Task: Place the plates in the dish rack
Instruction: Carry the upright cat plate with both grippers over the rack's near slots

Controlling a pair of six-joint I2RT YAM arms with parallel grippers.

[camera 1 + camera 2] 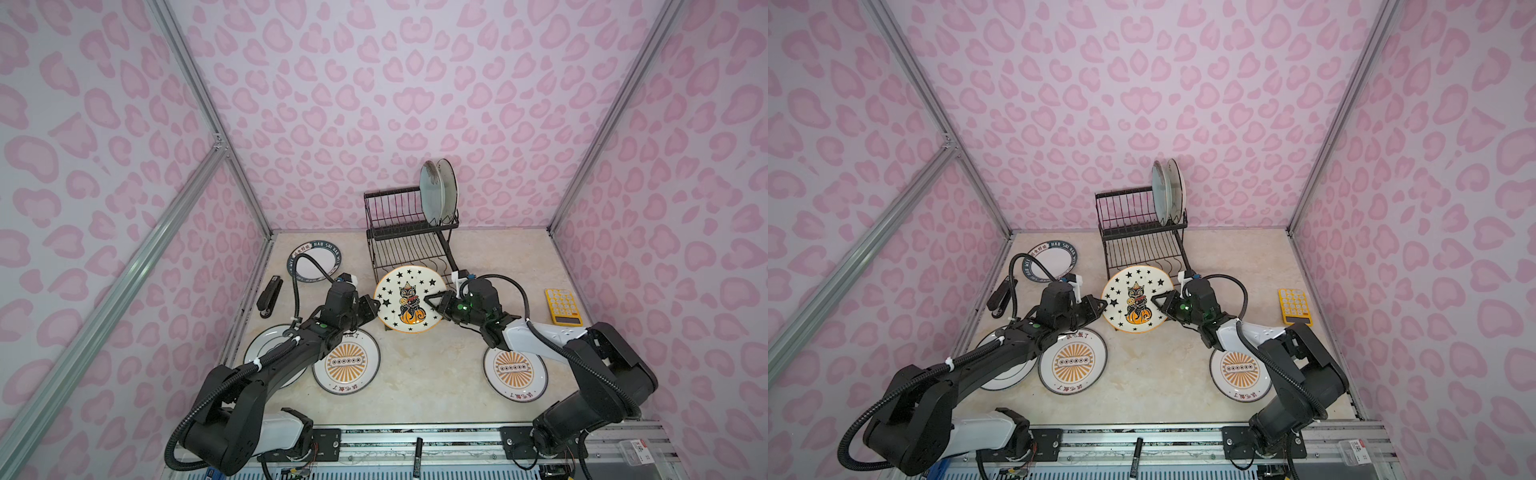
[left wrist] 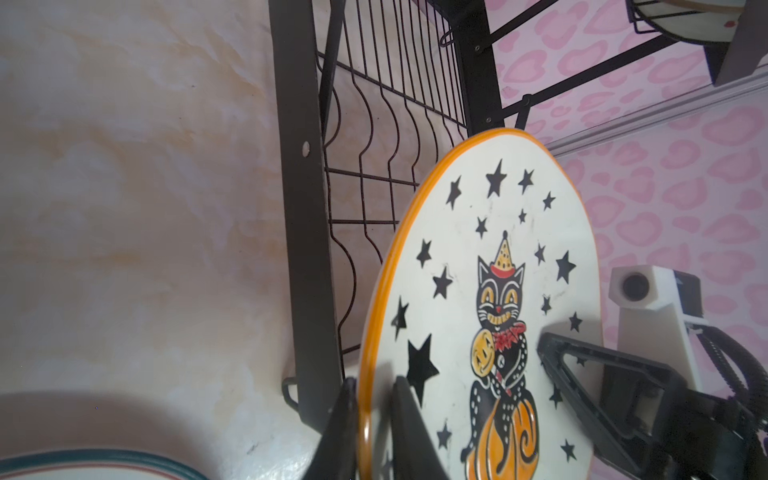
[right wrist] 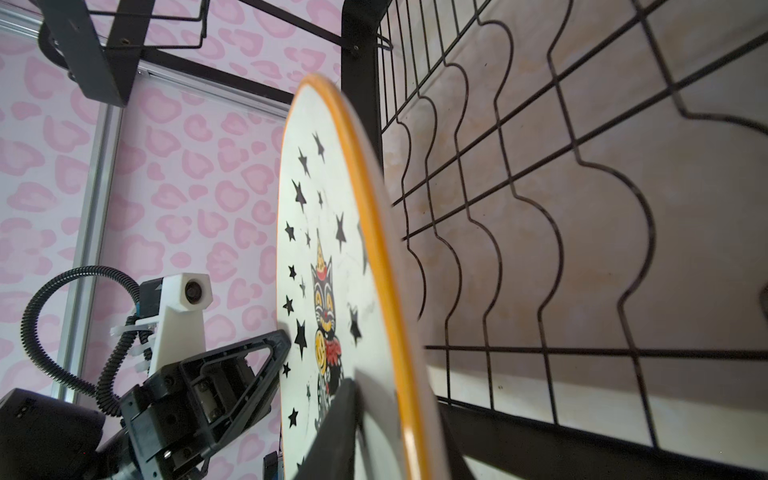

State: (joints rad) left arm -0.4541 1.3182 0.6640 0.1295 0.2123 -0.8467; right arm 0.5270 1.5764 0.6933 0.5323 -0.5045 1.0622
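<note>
Tabletop (image 1: 419, 374): left tool (image 1: 376, 306) grips cat plate (image 1: 409, 301) (rim).

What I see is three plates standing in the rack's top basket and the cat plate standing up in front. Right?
Almost. Both top views show two plates, not three, standing in the top basket of the rack. The cat plate does stand up in front.

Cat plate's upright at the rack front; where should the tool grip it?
I'd take the thin orange rim of the cat plate, at a side edge, from the side, one jaw on the face, one behind: it stands upright, so only the rim fits.
</note>
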